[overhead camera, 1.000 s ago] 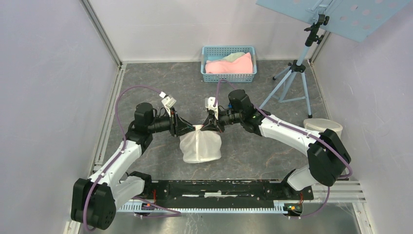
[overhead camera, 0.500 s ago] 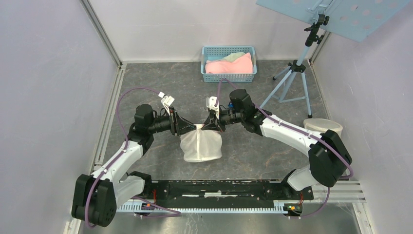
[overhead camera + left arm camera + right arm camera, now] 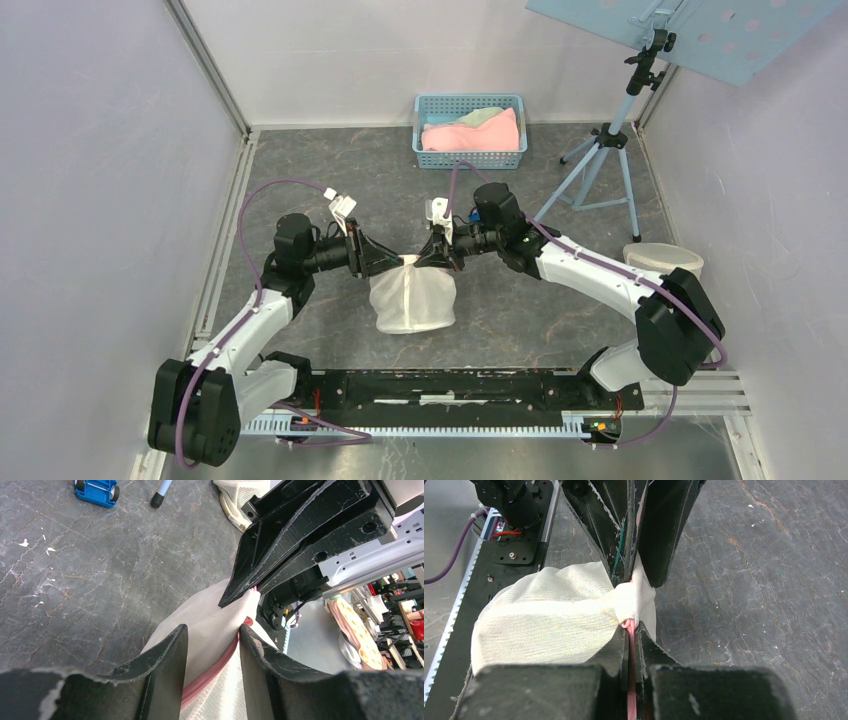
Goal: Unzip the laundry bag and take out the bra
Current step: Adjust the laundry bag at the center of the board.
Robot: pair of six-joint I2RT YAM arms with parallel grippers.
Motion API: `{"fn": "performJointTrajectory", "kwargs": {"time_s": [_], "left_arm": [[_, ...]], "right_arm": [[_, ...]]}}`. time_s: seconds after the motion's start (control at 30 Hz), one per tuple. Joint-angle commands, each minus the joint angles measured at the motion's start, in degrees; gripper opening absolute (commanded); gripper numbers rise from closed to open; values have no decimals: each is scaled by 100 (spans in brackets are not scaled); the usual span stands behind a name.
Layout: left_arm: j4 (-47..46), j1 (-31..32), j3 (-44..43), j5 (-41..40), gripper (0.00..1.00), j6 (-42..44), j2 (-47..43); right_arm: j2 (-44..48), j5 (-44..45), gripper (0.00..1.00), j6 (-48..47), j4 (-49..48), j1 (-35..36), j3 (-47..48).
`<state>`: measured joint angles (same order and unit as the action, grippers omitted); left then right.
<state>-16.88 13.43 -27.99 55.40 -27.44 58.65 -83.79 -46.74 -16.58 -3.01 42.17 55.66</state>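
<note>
A white mesh laundry bag (image 3: pixel 412 300) hangs over the grey floor, its top stretched between my two grippers. My right gripper (image 3: pixel 432 260) is shut on the bag's corner, with the pink zipper tape (image 3: pixel 629 680) pinched between its fingers (image 3: pixel 630 628). Opposite it, my left gripper (image 3: pixel 393 262) is open (image 3: pixel 213 630). Its fingers straddle the bag's top edge, and the pink zipper (image 3: pixel 210 677) runs between them. The zipper looks closed along the stretch I can see. The bra is hidden.
A blue basket (image 3: pixel 470 155) holding pink and pale cloth stands at the back. A blue tripod (image 3: pixel 610 150) stands at the back right. A white round mesh bag sits by the right wall. A black rail (image 3: pixel 450 388) runs along the near edge.
My left gripper's fingers have parted a little and that arm has hardly moved. The right gripper keeps its hold and the bag hangs much as before.
</note>
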Motion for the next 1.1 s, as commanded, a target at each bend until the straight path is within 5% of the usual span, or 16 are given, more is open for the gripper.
{"fn": "performJointTrajectory", "kwargs": {"time_s": [0.0,0.5,1.07], "left_arm": [[-204,-138,-115,194,50,-56,-172],[622,84,-378,-412,52,749,-97],[-235,445,-329,-542,52,33,316]], "right_arm": [[108,-309,0,129,-156,-41,-21],[-5,-363,0,531,-423,-82,-20],[-164,-395,0,644,-578,79,101]]}}
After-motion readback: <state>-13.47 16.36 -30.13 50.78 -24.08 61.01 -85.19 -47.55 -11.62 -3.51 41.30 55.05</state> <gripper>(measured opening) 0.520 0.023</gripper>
